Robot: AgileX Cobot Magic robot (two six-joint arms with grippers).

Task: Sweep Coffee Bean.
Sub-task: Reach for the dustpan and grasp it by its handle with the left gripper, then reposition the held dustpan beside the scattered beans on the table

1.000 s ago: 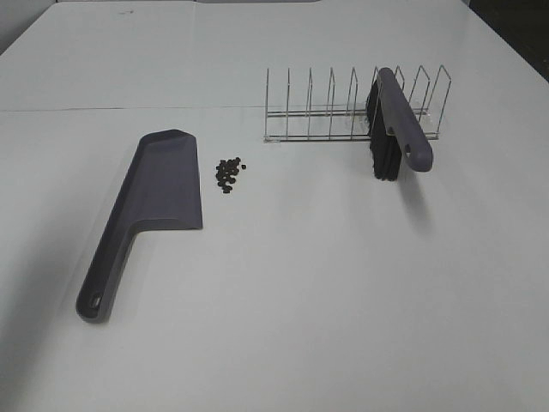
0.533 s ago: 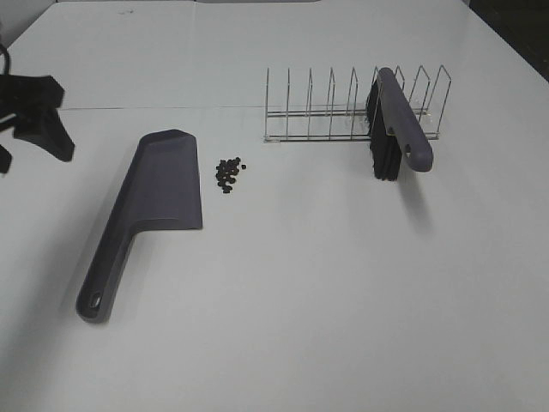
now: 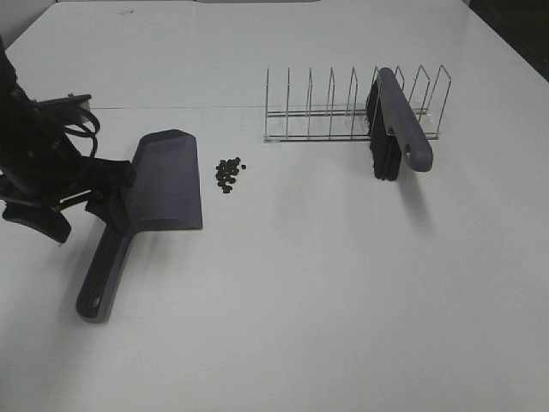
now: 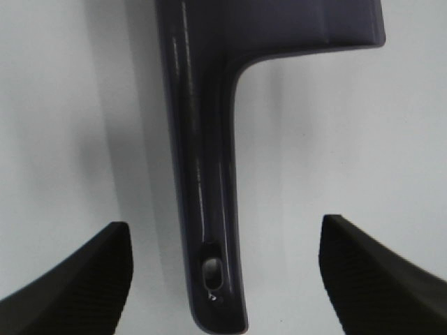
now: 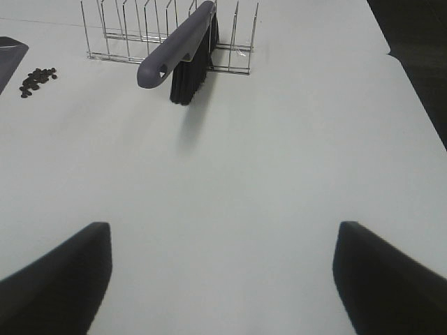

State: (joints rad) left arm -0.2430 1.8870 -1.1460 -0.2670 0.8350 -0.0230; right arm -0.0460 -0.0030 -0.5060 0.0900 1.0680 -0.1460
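Left arm, step in hand as I judge it: taking up the grey-purple plastic dustpan with the long handle, which lies flat on the white table. The left gripper hangs over the handle with its jaws spread wide, one finger on either side and neither touching the plastic; nothing is gripped. To do this well, I would keep the handle centred between the fingers, come straight down and close across its narrow width, gripping on the straight run above the hanging hole rather than at the tip, so the pan does not pivot or get nudged into the beans. The coffee beans, a small cluster of dark oval bits, sit on the table just beside the pan's long edge, apart from it, between the pan and the thin wire rack. The brush with grey handle and black bristles leans in the rack, untouched. The right gripper is likewise spread and empty over bare table, well short of the brush. Views: the left wrist view alone gives the handle's alignment between the fingers and shows the hole, but no beans. The high view gives the pan-to-bean spacing and omits the right gripper entirely. The right wrist view shows the brush handle pointing towards that gripper, with the beans far off to one side.
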